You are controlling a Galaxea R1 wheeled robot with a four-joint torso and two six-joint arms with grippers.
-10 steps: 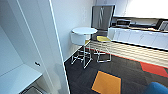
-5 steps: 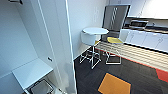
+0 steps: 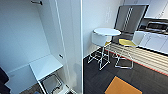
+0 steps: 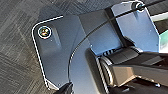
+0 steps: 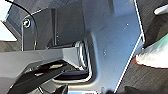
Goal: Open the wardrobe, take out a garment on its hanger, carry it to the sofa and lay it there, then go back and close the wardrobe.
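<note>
The head camera looks down from high, close to the open wardrobe (image 3: 37,50). Both wrist cameras face down, near the dark carpet (image 4: 17,62).

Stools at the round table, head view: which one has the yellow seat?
The stool on the kitchen-counter side of the round white table, standing out from it. The other stool, tucked under the table toward the wardrobe, is white.

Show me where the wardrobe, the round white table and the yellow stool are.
wardrobe (image 3: 25,42): head view, on its white back wall inside.
round white table (image 3: 107,31): head view, on the middle of its top.
yellow stool (image 3: 127,42): head view, on its yellow seat.
</note>
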